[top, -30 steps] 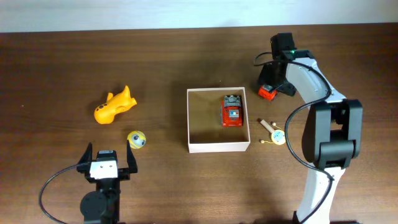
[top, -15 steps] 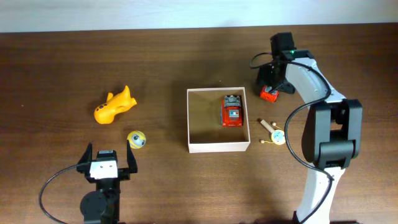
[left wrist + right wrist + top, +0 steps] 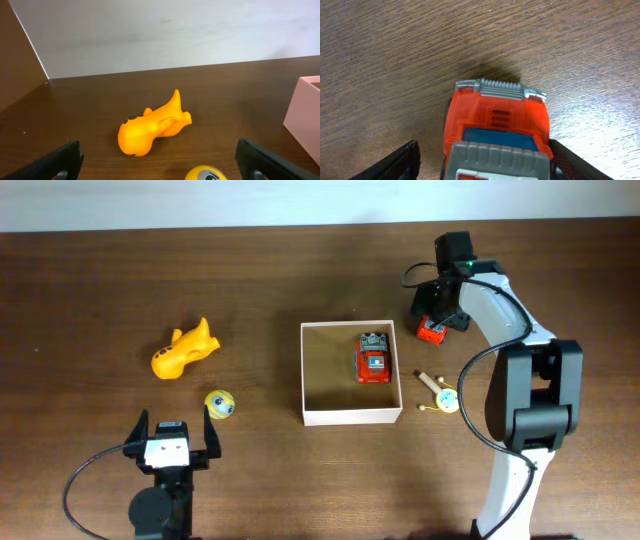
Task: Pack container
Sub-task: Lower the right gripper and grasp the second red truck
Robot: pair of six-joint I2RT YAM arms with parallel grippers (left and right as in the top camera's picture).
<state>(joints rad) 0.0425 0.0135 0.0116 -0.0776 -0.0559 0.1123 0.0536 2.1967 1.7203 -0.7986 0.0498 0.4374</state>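
Observation:
The container (image 3: 350,416) is a square white-walled box with a tan floor at the table's middle. A red toy truck (image 3: 373,358) lies in its far right part. My right gripper (image 3: 434,318) is open and straddles a small red-orange toy truck (image 3: 430,332) on the table, right of the box. In the right wrist view this truck (image 3: 497,120) sits between the fingers (image 3: 485,160), with a gap on the left side. My left gripper (image 3: 172,442) is open and empty at the front left.
An orange fish-like toy (image 3: 185,350) lies at the left and shows in the left wrist view (image 3: 152,127). A yellow ball (image 3: 219,404) sits just ahead of the left gripper (image 3: 160,160). A small wooden stick with a disc (image 3: 440,393) lies right of the box.
My right gripper has shifted slightly over the small red-orange truck. The left arm and the other toys have not moved.

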